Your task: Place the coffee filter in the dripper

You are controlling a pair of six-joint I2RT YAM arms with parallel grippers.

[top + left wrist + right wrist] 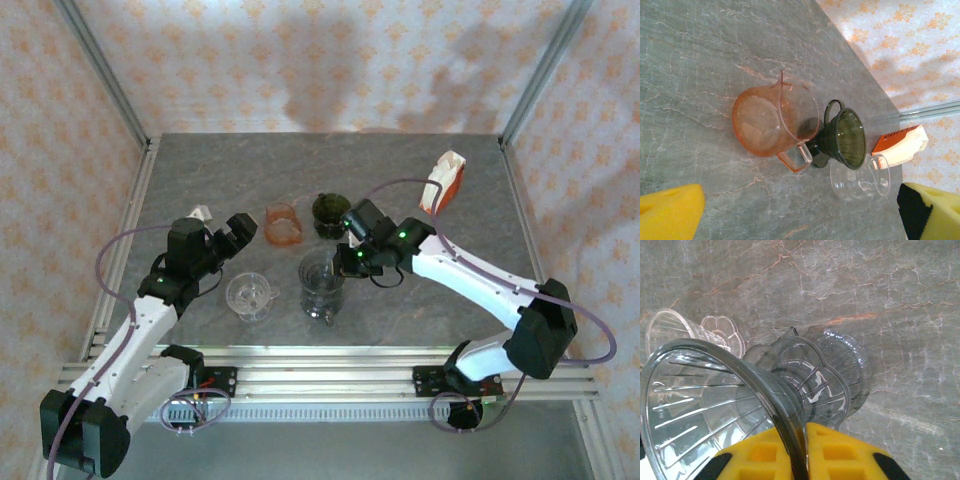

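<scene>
A clear ribbed dripper point(715, 400) sits tilted on top of a glass server point(322, 290). My right gripper point(805, 450) is shut on the dripper's rim, one yellow pad on each side of the wall. From above, that gripper point(348, 255) hangs over the server. The coffee filter pack point(443, 182), orange and white, stands at the back right, far from both grippers, and appears past the other vessels in the left wrist view point(900, 145). My left gripper point(228, 238) is open and empty over bare table point(800, 215).
An orange pitcher point(283, 225) and a dark green dripper point(330, 213) stand side by side mid-table. A second clear dripper point(250, 293) stands left of the server. A small clear glass vessel point(860, 177) stands beside the green dripper. Metal frame posts edge the table.
</scene>
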